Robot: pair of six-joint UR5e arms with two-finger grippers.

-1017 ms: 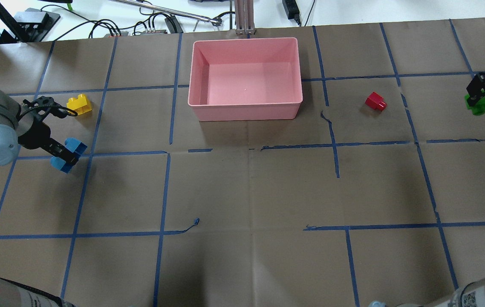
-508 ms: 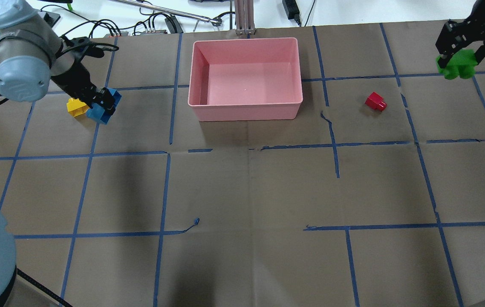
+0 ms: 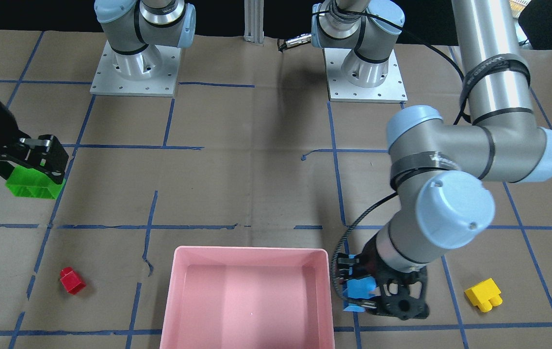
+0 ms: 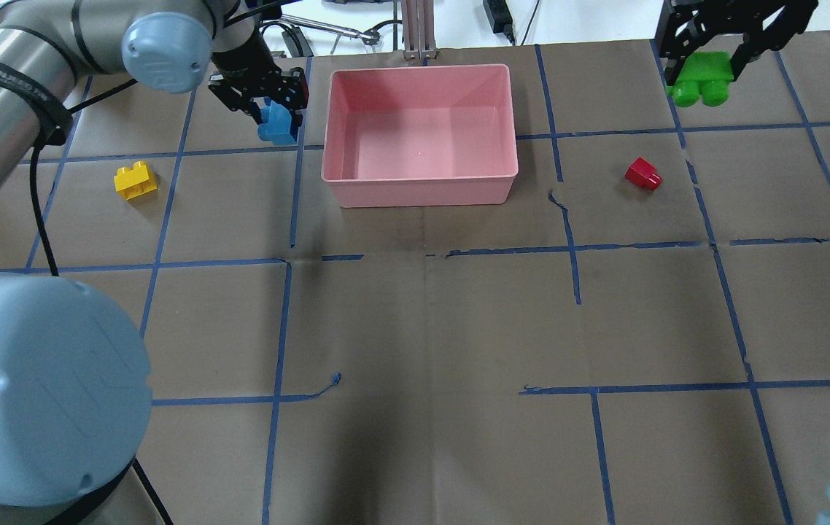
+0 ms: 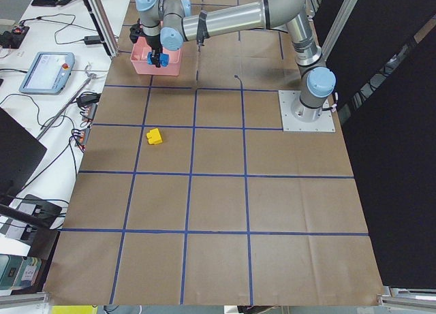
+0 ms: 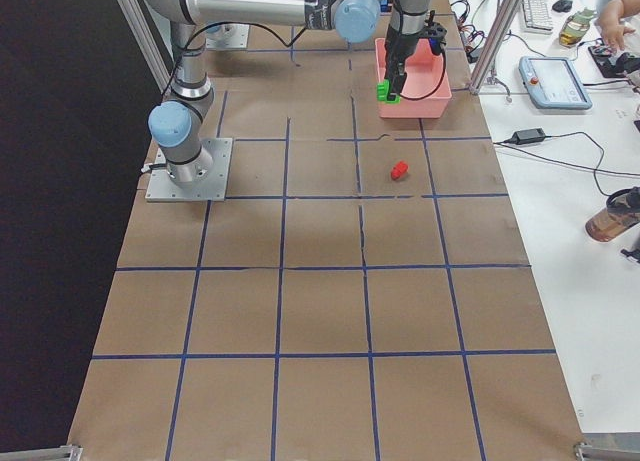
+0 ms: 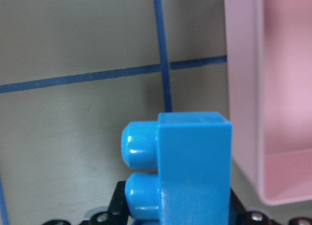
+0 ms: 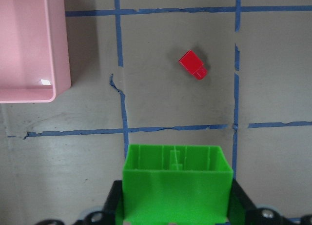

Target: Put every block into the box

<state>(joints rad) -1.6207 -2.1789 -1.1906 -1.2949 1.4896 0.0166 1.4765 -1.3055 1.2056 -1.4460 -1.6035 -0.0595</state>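
My left gripper is shut on the blue block and holds it above the table just left of the pink box; the block fills the left wrist view beside the box's wall. My right gripper is shut on the green block, in the air at the far right, well right of the box. It shows in the right wrist view. The yellow block lies on the table left of the box. The red block lies right of it. The box is empty.
The table is brown paper with a grid of blue tape. Cables and an aluminium post lie past the table's far edge. The left arm's elbow fills the overhead view's lower left. Both arm bases stand at the robot's side.
My left gripper carried the blue block from beside the yellow block toward the box's left side. My right gripper carried the green block farther back and left, toward the box.
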